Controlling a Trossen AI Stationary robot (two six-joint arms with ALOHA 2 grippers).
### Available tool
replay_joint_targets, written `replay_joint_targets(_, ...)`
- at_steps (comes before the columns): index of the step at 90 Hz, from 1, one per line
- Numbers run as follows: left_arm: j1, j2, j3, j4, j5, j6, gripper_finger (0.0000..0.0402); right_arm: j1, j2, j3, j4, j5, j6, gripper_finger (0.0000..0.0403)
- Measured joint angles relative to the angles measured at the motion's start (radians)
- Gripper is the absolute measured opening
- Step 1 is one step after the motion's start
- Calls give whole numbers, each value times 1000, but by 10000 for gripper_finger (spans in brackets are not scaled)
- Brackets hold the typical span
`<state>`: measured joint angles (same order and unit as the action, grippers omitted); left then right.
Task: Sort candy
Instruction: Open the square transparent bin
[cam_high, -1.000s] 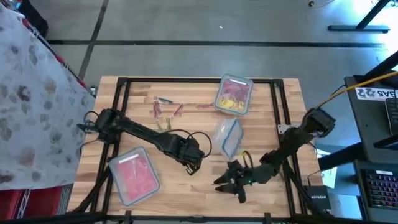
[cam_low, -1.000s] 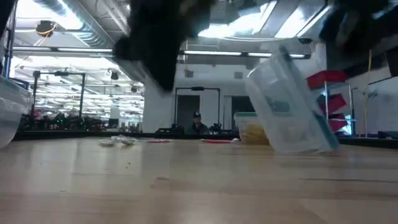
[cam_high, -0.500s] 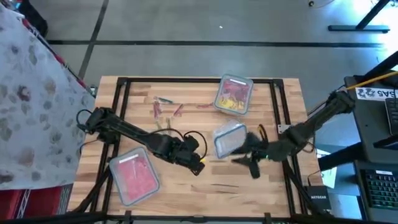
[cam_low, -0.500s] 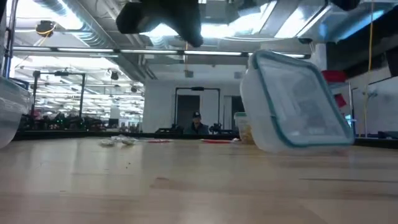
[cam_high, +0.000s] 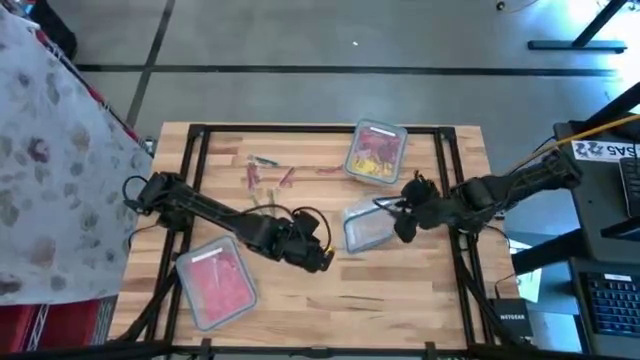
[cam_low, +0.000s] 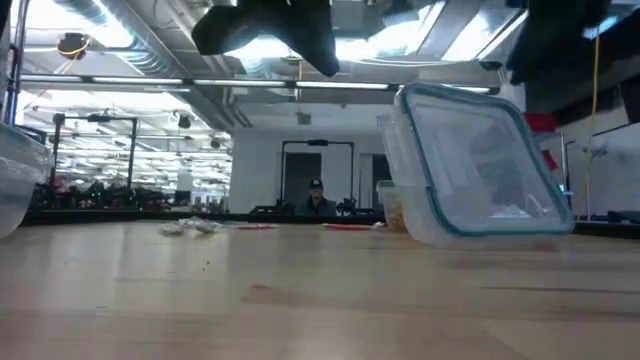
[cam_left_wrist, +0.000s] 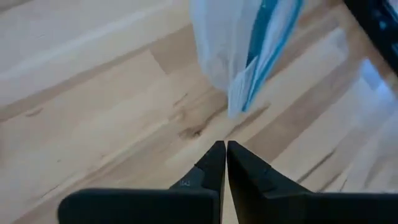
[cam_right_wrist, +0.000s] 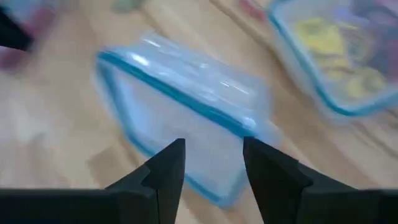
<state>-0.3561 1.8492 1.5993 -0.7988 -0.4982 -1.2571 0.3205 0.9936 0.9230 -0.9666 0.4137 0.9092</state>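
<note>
A clear container with a teal-rimmed lid (cam_high: 365, 226) stands tipped on one side on the table, its lid (cam_low: 478, 160) facing the near edge. My right gripper (cam_high: 398, 218) is open just right of it, and in the right wrist view (cam_right_wrist: 212, 158) the container (cam_right_wrist: 186, 106) lies past the fingers. My left gripper (cam_high: 322, 258) is shut, left of and nearer than the container, above the wood (cam_left_wrist: 221, 152). Loose candy (cam_high: 266, 176) lies at the far left. A far container (cam_high: 375, 153) holds yellow and red candy. A near-left container (cam_high: 214, 280) holds pink candy. My right gripper's open fingers stand at the clear container's right-hand edge (cam_high: 384, 208), coming tilted down from the table's right. Whether they touch it, I cannot tell. My left gripper touches nothing.
A black frame (cam_high: 200, 150) runs around the tabletop. Bare wood (cam_high: 400, 300) lies along the near edge. A flowered cloth (cam_high: 50, 150) hangs off the table's left, and a desk with a keyboard (cam_high: 610, 290) stands to the right.
My right gripper has swung from near the table's near edge toward the far edge, up to the clear container's right side. The container has turned about on the spot: from edge-on to lid facing the near edge.
</note>
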Motion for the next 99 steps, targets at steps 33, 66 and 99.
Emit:
replay_joint_targets(33, 48, 5, -39, 152, -19, 120, 0, -107, -2, -68, -248, -61, -51, 149)
replay_joint_targets(66, 117, 25, -219, 243, 61, 44, 5, -138, -2, -340, 133, -230, -132, 149)
replay_joint_targets(99, 132, -10, -271, 560, 142, 103, 1, -138, -1, -314, 303, -447, -126, 149)
